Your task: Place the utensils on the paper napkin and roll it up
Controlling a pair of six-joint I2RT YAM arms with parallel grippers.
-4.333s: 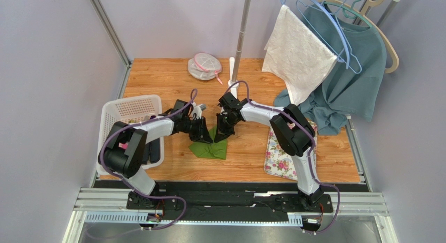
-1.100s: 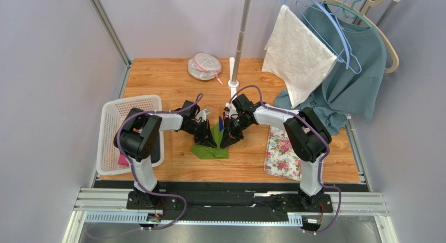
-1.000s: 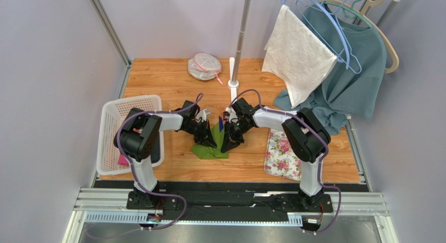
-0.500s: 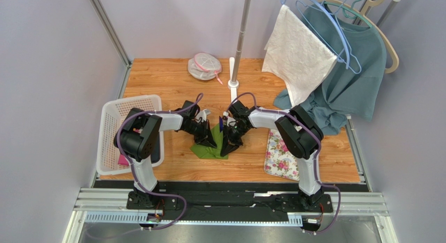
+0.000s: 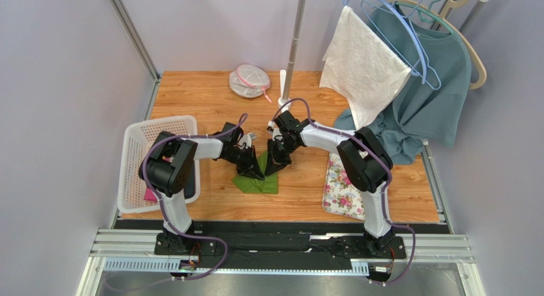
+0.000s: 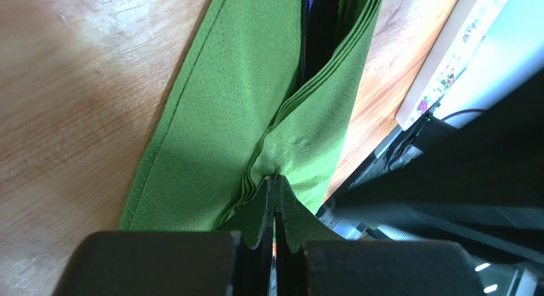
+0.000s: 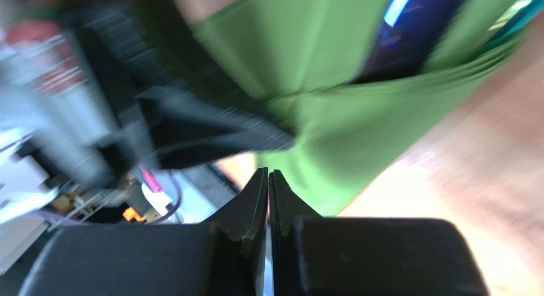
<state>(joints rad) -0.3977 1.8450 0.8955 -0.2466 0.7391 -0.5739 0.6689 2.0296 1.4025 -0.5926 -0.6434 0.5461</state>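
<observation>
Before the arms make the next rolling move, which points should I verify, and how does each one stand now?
1. The left gripper pinches the paper napkin: ok.
2. The utensils lie inside the napkin's fold: ok.
3. All utensils are inside: cannot tell, as the fold hides most of them.
4. The right gripper has hold of the napkin: cannot tell. Its jaws are shut, but the right wrist view is blurred.
5. The napkin is rolled up: not ok, it is only folded over.
6. The floral mat lies apart from the napkin: ok.
</observation>
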